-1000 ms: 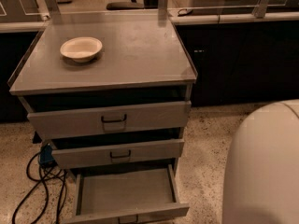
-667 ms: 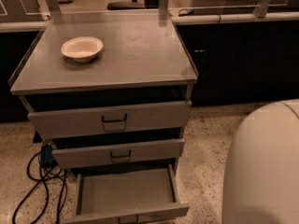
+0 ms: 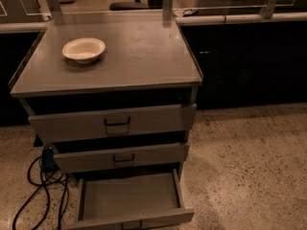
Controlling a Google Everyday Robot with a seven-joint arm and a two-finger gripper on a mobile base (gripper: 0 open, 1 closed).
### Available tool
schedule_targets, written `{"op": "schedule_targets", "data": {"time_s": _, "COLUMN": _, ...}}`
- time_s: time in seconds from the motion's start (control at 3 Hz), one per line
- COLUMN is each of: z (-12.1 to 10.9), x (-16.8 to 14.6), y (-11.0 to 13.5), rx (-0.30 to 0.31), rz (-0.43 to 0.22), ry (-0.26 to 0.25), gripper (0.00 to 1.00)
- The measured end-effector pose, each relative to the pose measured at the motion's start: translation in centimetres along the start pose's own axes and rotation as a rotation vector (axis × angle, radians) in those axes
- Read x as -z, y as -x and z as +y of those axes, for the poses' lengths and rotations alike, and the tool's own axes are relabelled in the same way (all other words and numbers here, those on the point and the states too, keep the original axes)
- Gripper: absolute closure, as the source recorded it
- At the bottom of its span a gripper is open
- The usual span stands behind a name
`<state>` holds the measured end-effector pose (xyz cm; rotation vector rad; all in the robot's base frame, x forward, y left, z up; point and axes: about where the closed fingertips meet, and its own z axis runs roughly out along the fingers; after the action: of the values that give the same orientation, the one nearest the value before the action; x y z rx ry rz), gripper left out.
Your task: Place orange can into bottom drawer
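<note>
The bottom drawer (image 3: 129,195) of the grey cabinet is pulled out at the lower middle of the camera view, and its shallow tray shows nothing inside. The two upper drawers (image 3: 115,122) are slightly open above it. The orange can is out of view. The gripper is not in view; no part of the arm shows.
A white bowl (image 3: 83,49) sits on the cabinet top (image 3: 139,51) at its back left. Black cables (image 3: 41,190) lie on the speckled floor to the cabinet's left. A dark counter front (image 3: 249,61) stands behind on the right, with open floor (image 3: 249,176) before it.
The large white rounded arm part that filled the lower right corner has left the view. The cabinet, drawers and bowl have not moved.
</note>
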<state>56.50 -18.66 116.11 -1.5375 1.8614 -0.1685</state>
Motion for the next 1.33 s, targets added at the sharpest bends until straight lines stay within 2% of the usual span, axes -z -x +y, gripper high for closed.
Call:
{"op": "schedule_targets", "data": {"time_s": 0.33, "z": 0.1, "x": -1.1, "y": -1.4, "rx": -0.022, "rz": 0.022, "ry": 0.004, "gripper": 1.00}}
{"op": "schedule_targets", "data": {"time_s": 0.67, "z": 1.1, "x": 0.7, "y": -2.4, "rx": -0.036, "rz": 0.000, "ry": -0.061, "gripper": 1.00}}
{"op": "schedule_targets", "data": {"time_s": 1.0, "z": 4.0, "x": 5.4, "y": -2.1, "rx": -0.039, "rz": -0.081, "ry": -0.186, "gripper": 1.00}}
{"op": "schedule_targets", "data": {"time_s": 1.33, "z": 7.8, "x": 6.1, "y": -1.8, "rx": -0.040, "rz": -0.160, "ry": -0.227, "gripper": 1.00}}
